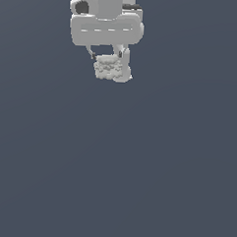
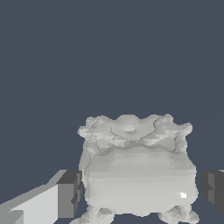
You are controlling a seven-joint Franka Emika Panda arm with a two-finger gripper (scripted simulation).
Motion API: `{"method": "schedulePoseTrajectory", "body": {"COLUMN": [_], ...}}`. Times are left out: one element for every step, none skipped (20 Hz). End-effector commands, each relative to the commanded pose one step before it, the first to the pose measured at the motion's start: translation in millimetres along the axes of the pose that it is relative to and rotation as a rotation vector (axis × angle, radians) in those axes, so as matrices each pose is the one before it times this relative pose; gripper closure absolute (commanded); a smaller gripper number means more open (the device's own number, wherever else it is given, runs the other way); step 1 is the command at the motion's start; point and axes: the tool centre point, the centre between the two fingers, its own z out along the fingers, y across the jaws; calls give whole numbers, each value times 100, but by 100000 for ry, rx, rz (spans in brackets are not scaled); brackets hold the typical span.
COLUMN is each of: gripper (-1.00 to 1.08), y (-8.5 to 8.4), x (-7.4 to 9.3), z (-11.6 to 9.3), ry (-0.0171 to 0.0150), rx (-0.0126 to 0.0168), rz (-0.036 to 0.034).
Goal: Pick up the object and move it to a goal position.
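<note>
Object [image 1: 109,69] between the fingers of the gripper [image 1: 110,66], clenched on its two sides.

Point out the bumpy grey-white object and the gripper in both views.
object [image 1: 109,70], exterior view, its bumpy front face.
object [image 2: 138,175], wrist view, its broad pale face.
gripper [image 1: 110,58], exterior view, between its fingertips.
gripper [image 2: 140,192], wrist view, between its dark pads.

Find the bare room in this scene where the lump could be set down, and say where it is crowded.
Bare grey ground spreads everywhere below and to both sides of the gripper. The only crowded spot is there, where its fingers flank the lump.
</note>
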Motion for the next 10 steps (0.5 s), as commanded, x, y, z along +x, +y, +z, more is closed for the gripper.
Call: {"method": "schedulePoseTrajectory", "body": {"gripper": [108, 108, 108, 108, 108, 108, 108, 108, 108, 108], "y": [6, 4, 4, 4, 5, 6, 7, 8, 9, 6], "x": [300, 152, 137, 119, 101, 84, 68, 52, 36, 16], "z": [-694, -345, -309, -264, -218, -172, -127, -81, -37, -3], "ry": [75, 0, 0, 0, 0, 0, 0, 0, 0, 0], "rx": [-25, 0, 0, 0, 0, 0, 0, 0, 0, 0], "rz": [-8, 0, 0, 0, 0, 0, 0, 0, 0, 0]}}
